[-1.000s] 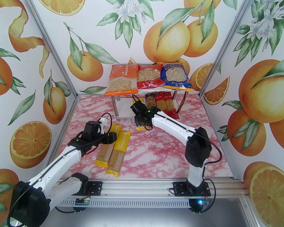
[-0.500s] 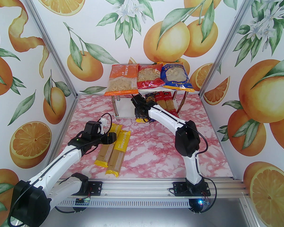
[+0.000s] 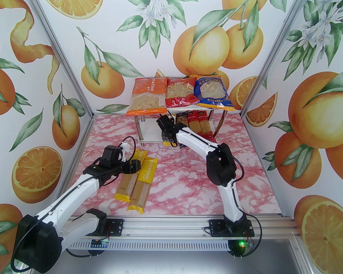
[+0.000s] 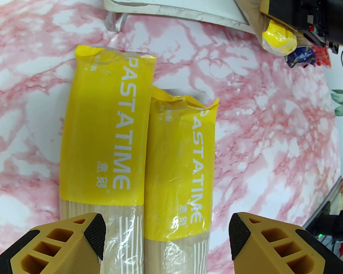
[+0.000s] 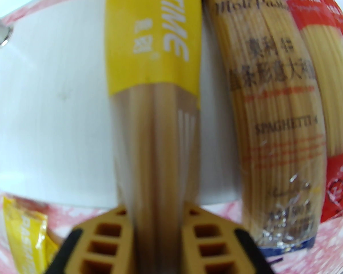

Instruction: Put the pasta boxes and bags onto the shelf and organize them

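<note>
The right gripper (image 5: 157, 210) was clenched on a yellow PASTATIME spaghetti pack (image 5: 154, 53), held lengthwise, apparently to slide it along the lower board of the shelf (image 5: 45, 110) beside the "Moli Pasta" SPAGHETTI pack (image 5: 271, 110) lying there. In front of the shelf, the left gripper (image 4: 167, 227) hung spread over two more PASTATIME packs (image 4: 103, 124) lying side by side, probably next.

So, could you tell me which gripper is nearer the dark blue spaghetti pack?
Right. The right gripper, shut on a yellow pack, is beside the dark blue spaghetti pack; the left gripper hovers over two yellow packs on the table.
</note>
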`<state>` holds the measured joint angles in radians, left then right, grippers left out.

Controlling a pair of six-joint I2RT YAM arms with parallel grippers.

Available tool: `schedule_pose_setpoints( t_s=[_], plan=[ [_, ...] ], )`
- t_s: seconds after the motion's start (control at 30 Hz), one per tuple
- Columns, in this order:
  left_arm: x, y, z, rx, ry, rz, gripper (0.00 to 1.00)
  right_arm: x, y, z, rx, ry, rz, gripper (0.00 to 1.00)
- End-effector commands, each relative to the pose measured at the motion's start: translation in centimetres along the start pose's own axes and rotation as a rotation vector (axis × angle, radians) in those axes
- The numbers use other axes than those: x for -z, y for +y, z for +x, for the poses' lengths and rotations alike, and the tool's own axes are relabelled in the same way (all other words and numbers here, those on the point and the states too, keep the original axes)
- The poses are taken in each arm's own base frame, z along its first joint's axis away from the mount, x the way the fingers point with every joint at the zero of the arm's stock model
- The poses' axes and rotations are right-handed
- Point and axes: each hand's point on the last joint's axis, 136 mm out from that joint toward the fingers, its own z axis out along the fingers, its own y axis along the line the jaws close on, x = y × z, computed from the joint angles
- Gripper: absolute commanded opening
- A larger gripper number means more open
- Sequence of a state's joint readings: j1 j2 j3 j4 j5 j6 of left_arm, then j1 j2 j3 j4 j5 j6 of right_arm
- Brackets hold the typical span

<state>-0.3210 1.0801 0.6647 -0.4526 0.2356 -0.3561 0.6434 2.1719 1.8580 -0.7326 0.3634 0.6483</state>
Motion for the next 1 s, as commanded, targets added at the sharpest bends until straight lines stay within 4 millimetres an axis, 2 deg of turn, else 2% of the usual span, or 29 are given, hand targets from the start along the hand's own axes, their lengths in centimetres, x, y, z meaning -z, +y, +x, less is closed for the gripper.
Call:
schedule_pose_setpoints(
  t_s=[0.0,0.17,0.43,0.9,0.97],
  plan=[
    [0.4,-0.5,-1.3,-0.026,-0.028,0.014,0.75,-0.6,-4.0,1.0,-0.072,-0.015,0.146,0.0],
    [0.2,-0.5,-1.3,-0.027,-0.023,0.017,0.75,-0.4,-5.6,2.1,-0.09,-0.014,0.19,0.0],
    [0.1,-0.7,-1.3,-0.029,-0.023,0.028,0.75,-0.3,-7.1,1.8,-0.117,-0.029,0.233,0.0],
    [0.2,-0.4,-1.2,-0.03,-0.022,0.021,0.76,-1.7,-7.6,0.8,-0.112,0.003,0.218,0.0],
    [0.2,-0.4,-1.1,-0.027,-0.021,0.021,0.76,-1.6,-7.8,0.5,-0.104,0.001,0.216,0.13]
  ],
)
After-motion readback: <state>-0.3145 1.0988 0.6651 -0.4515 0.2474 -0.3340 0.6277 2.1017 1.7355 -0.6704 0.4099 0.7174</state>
